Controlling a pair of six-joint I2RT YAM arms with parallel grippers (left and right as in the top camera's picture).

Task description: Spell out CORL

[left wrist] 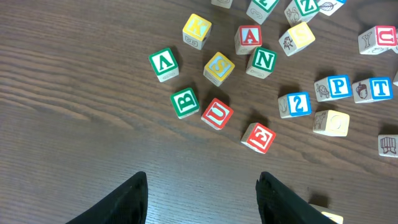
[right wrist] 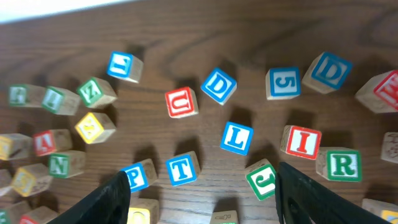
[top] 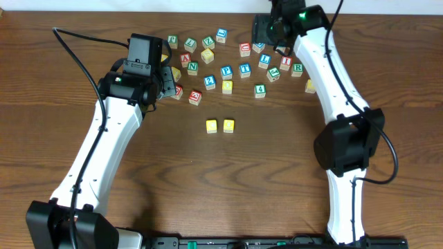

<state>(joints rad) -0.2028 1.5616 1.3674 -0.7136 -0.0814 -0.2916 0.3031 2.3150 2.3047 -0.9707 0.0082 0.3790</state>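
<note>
Your right pincer [right wrist: 202, 180] hangs open and empty, on the nearer arm; green R cube [right wrist: 343, 165] sits just outside its span, beside red I cube [right wrist: 303, 142].

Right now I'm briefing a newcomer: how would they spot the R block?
On the table, find the scattered blocks along the far side. Near their right end, just right of the red I block, sits the R block. Its face is green, the neighbour's red.

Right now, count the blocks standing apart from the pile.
2, both yellow-topped, side by side on bare table below the pile: left block, right block. Others may be hidden under the arms.
</note>
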